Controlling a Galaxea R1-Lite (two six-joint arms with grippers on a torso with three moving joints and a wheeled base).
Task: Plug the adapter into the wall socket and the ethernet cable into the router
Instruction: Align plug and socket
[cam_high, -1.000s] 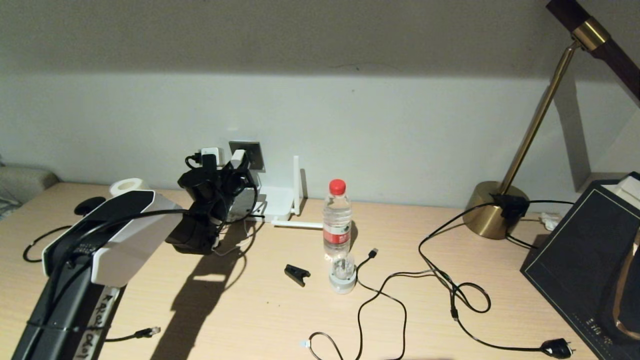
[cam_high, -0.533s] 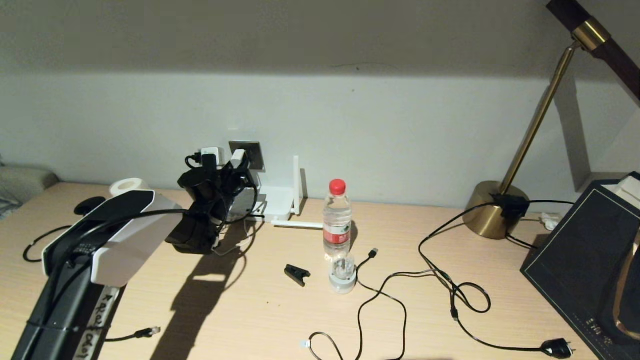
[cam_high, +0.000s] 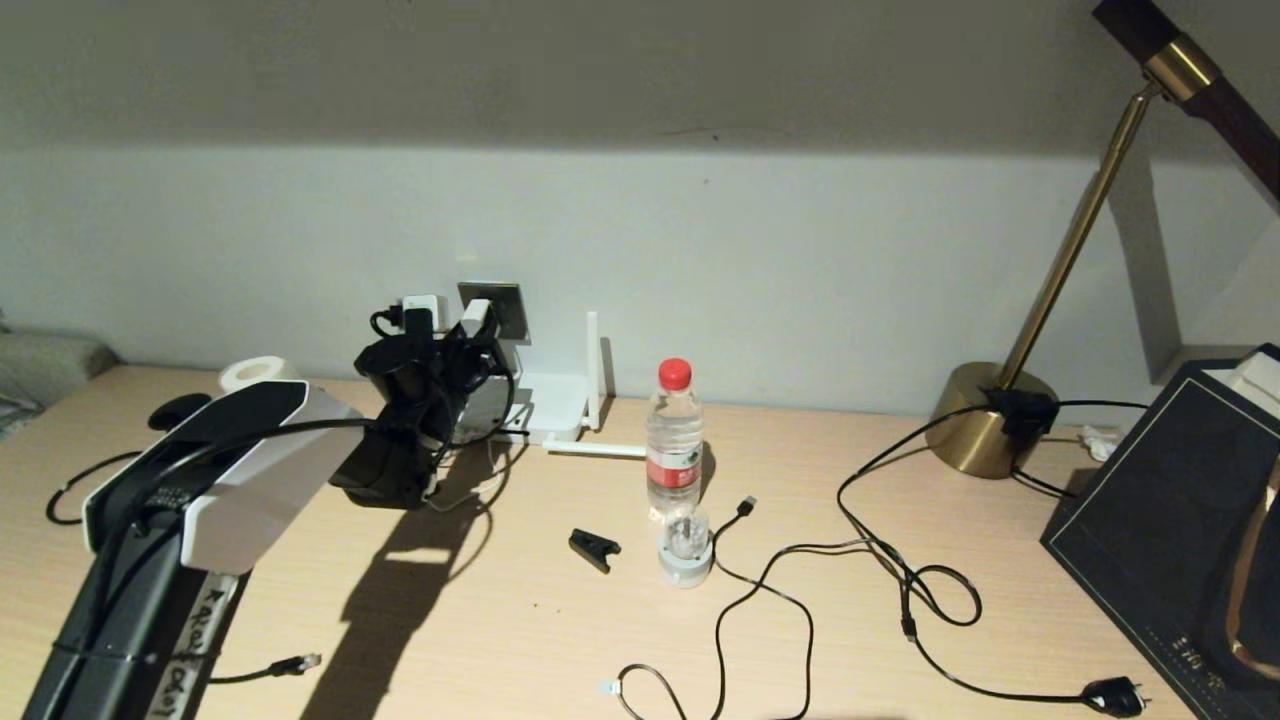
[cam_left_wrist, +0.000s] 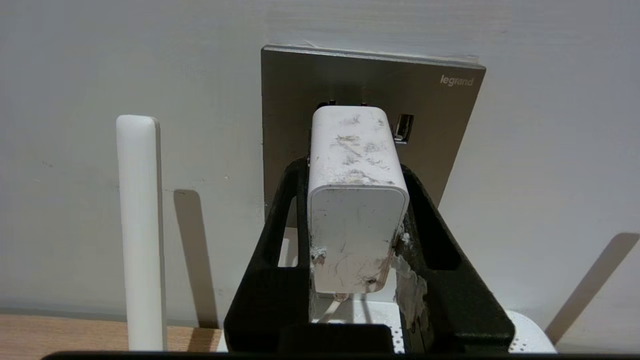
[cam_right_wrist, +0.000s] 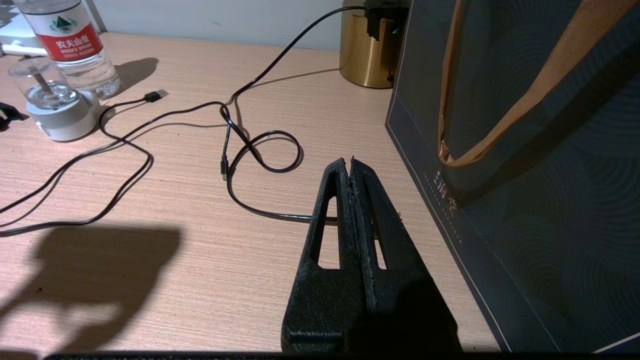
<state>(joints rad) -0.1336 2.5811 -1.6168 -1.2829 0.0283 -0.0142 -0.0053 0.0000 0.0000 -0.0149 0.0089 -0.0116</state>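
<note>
While our left gripper is up at the wall, its jaws are clamped on the adapter, one black finger on each side of the white body. Adapter's front end sits against the wall socket, the grey plate marked legrand; prongs aren't visible, so we can't tell how far they're seated. Adapter casing is scuffed, thin white cord drops from its rear between the fingers. Below the grip we see the router, white, on the bench right against the wall under the socket, one antenna standing upright beside the plate, another lying flat on the bench toward the water bottle. Head view puts our left gripper at the socket, arm reaching in from the near left. Ethernet cable is on the bench at the near left edge, clear clip plug free, well apart from the router. Our right gripper is parked well above the bench on the right, jaws fully closed on nothing, just beside a dark paper bag and above a loop of black lamp cord. Brass lamp base stands at the far right by the wall. Small black clip and a small clear-domed gadget sit in front of the bottle.
</note>
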